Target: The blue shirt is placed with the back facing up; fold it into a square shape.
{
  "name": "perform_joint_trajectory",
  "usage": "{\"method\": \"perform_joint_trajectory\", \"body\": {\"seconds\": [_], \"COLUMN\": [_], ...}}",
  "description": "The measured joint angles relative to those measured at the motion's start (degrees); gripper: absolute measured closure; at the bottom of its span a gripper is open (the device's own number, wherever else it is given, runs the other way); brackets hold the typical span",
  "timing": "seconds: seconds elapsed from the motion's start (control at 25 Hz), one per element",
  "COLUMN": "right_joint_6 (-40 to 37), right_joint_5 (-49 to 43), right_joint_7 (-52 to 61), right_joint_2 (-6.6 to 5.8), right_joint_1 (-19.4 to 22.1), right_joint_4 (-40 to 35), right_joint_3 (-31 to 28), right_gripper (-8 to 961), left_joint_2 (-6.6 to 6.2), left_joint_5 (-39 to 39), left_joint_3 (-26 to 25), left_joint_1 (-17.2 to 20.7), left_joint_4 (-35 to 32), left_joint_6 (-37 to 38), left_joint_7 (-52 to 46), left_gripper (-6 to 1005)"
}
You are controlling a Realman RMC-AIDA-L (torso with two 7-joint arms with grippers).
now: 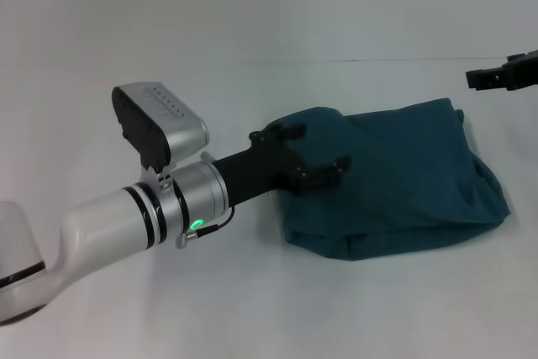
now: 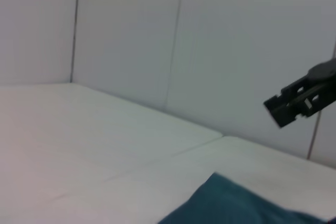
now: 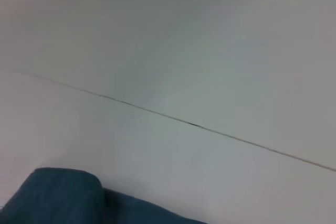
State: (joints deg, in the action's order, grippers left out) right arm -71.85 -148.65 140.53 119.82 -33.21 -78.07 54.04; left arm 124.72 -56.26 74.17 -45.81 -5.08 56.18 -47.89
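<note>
Though folded, 1 blue shirt (image 1: 403,174)

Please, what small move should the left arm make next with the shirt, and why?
Probably lift the left gripper slightly off the blue shirt. Its fingers look open over the rounded left fold, gripping nothing, and the right gripper is off beyond the far right corner.

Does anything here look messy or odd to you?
The dark teal-blue cotton shirt lies folded but lumpy, edges uneven, its left end bulging under the open left gripper. The right gripper hangs apart.
</note>
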Motion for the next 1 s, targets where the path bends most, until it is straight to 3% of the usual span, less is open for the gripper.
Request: {"method": "perform_joint_trajectory", "body": {"seconds": [0.04, 0.16, 0.56, 0.76, 1.0], "right_joint_6": [0.0, -0.1, -0.4, -0.4, -0.7], "right_joint_5": [0.0, 0.1, -0.2, -0.2, -0.2], "right_joint_7": [0.0, 0.2, 0.5, 0.6, 0.6], "right_joint_2": [-0.01, -0.02, -0.05, -0.03, -0.02], "right_joint_1": [-0.2, -0.6, -1.8, -1.8, -1.7], "right_joint_4": [0.0, 0.0, 0.3, 0.4, 0.3], "right_joint_3": [0.4, 0.8, 1.5, 2.0, 2.1], "right_gripper": [55, 199, 201, 202, 203], "left_joint_2": [0.00, 0.00, 0.00, 0.00, -0.35], "left_joint_5": [0.1, -0.1, -0.1, 0.2, -0.3], "left_joint_3": [0.1, 2.9, 9.3, 9.1, 7.4], "left_joint_1": [0.0, -0.4, -0.1, 0.3, 5.8], "left_joint_4": [0.5, 1.9, 2.1, 1.4, -8.2], "left_joint_6": [-0.6, -3.5, -4.9, -3.6, 2.4], "left_joint_7": [0.3, 0.1, -0.3, -0.2, -7.1], "left_gripper": [83, 88, 124, 128, 128]}}
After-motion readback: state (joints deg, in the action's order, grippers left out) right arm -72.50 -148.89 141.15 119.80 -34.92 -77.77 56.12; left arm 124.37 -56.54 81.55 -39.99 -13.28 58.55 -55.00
